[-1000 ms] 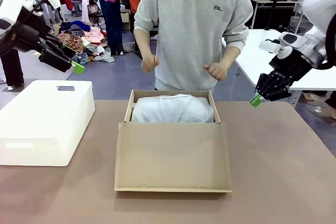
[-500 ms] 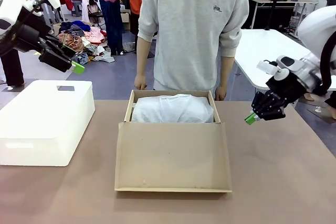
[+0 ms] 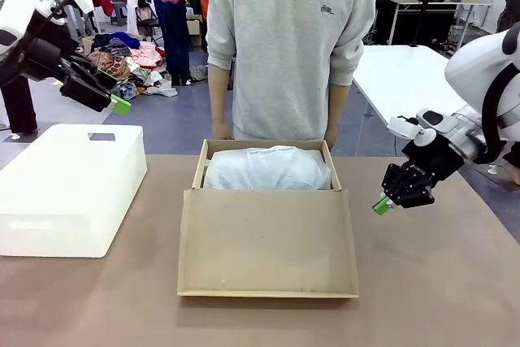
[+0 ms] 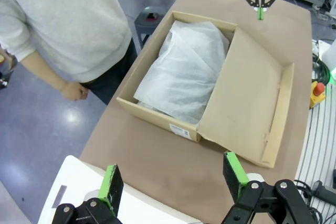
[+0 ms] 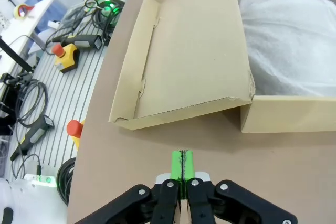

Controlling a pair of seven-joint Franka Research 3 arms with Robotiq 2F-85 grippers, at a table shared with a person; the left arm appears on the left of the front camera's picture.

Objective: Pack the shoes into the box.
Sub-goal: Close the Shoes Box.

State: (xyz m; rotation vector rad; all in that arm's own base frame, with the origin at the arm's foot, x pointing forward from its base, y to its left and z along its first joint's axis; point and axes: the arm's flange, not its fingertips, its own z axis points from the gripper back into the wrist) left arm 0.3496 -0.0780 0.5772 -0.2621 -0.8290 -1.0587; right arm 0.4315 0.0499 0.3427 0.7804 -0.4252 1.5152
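Now the box (image 3: 266, 201) stands open with white tissue paper (image 3: 266, 170) inside, the right gripper (image 3: 380, 205) pressed together beside it and the left gripper (image 4: 173, 178) spread apart.

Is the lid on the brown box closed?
No, the box is open: its flap lid lies folded out flat in front, and white tissue paper shows inside.

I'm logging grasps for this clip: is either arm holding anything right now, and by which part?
Nothing is held. The left gripper has its jaws open and empty; the right gripper has its jaws shut together on nothing, near the box.
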